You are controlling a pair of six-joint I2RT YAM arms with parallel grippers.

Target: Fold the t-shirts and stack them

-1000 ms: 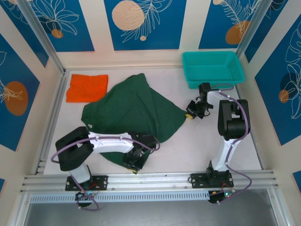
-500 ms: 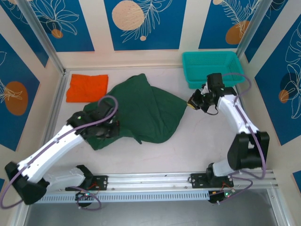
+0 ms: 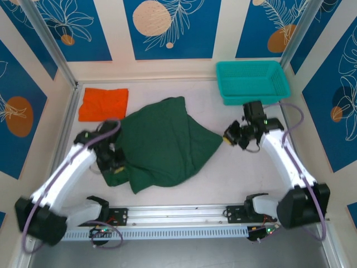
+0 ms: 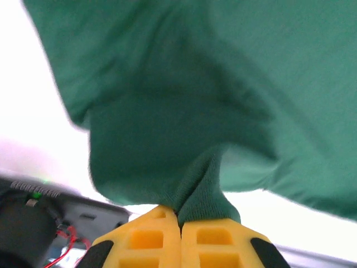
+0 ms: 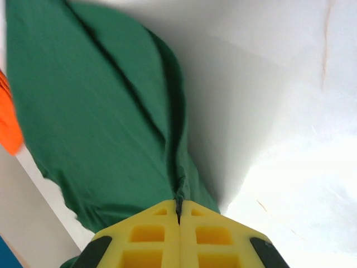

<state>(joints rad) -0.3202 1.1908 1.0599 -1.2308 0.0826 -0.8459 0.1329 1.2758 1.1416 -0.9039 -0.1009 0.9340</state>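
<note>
- In the middle of the table, a dark green t-shirt, rumpled and spread wide, with one corner drawn out to a point on the right side.
- At the near left edge of this shirt, the left gripper, closed tight on a pinch of the green cloth.
- In the left wrist view, both yellow fingers pressed together, the fabric coming out from between them and hanging in loose folds above.
- At the pointed right corner of the shirt, the right gripper, also closed on green cloth.
- In the right wrist view, yellow fingers touching each other, with a long crease of the shirt running straight into the line between them.
- Between the two grippers, most of the green shirt lying on the table, creased in several places.
- In the far left corner of the table, a bright orange t-shirt, folded to a rough rectangle, just beside the far left edge of the green one; touching or not, not possible to tell.
- At the far right, against the back wall, a teal mesh basket, apart from both shirts and near the right arm.
</note>
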